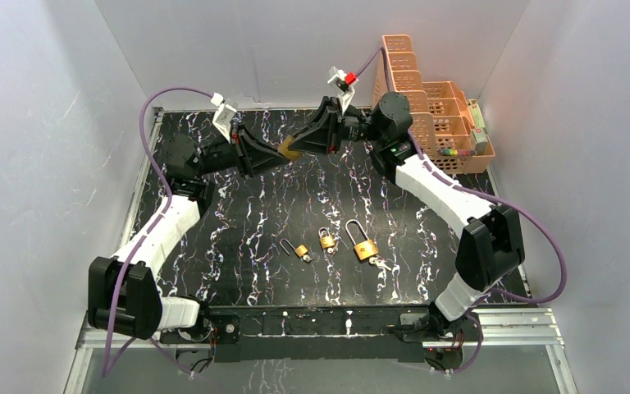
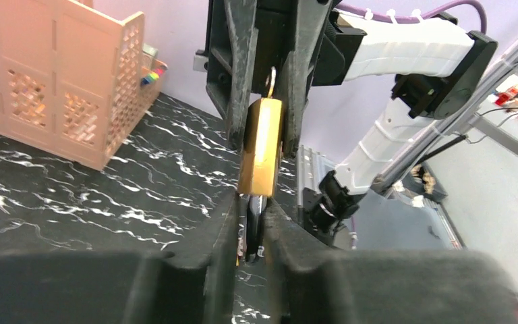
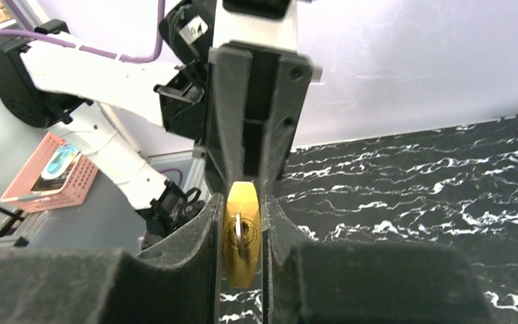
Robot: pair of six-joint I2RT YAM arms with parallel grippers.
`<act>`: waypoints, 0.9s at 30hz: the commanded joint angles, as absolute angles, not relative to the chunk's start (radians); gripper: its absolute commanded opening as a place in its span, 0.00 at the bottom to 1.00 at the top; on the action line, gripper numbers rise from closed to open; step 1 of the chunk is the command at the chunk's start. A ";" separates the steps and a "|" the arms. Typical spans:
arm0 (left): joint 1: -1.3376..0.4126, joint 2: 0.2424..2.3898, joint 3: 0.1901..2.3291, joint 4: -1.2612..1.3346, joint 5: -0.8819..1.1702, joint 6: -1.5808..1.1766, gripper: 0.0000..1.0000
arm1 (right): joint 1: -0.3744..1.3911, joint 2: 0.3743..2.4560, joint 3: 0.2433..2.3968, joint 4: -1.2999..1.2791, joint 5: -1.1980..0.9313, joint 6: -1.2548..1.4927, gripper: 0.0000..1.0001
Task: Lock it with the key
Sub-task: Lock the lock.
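Note:
A brass padlock (image 1: 289,149) hangs in the air over the back of the table, where both grippers meet. My right gripper (image 3: 241,206) is shut on its body (image 3: 241,250), and its steel shackle (image 2: 270,79) points back between the right fingers (image 2: 241,81). A dark-headed key (image 2: 255,219) sticks out of the padlock's lower end (image 2: 262,148). It lies between the fingertips of my left gripper (image 2: 253,202). Those jaws stand a little wider than the key, with a thin gap on one side. From above, the left gripper (image 1: 275,156) comes in from the left.
Three more brass padlocks (image 1: 302,251) (image 1: 326,240) (image 1: 364,249) lie on the black marbled table (image 1: 238,222) near the front. Orange plastic baskets (image 1: 431,111) stand at the back right, close behind the right arm.

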State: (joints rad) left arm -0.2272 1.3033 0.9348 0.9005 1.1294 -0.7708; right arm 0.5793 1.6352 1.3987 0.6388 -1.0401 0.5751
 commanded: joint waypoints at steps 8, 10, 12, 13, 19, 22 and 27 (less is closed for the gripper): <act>-0.281 1.289 0.970 1.005 1.019 -0.786 0.00 | 0.697 1.611 1.411 0.607 -1.030 0.531 0.00; -0.273 1.284 0.970 1.004 1.032 -0.787 0.00 | 0.683 1.599 1.404 0.602 -1.031 0.528 0.00; -0.245 1.276 0.972 0.991 1.047 -0.788 0.00 | 0.660 1.579 1.382 0.602 -1.023 0.526 0.00; -0.228 1.263 0.973 0.976 1.051 -0.785 0.00 | 0.645 1.563 1.362 0.601 -1.017 0.524 0.00; -0.135 1.219 0.999 0.833 1.073 -0.720 0.00 | 0.604 1.465 1.251 0.501 -0.946 0.434 0.00; -0.130 1.229 1.030 0.770 1.085 -0.690 0.00 | 0.605 1.428 1.178 0.501 -0.922 0.414 0.00; -0.130 1.234 1.037 0.782 1.099 -0.714 0.00 | 0.586 1.389 1.108 0.574 -0.852 0.451 0.00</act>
State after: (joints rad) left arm -0.2054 1.2800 0.9497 0.7197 1.2480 -0.6838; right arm 0.6250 1.4498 1.1606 0.5900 -0.7975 0.4793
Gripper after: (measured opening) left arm 0.054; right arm 0.265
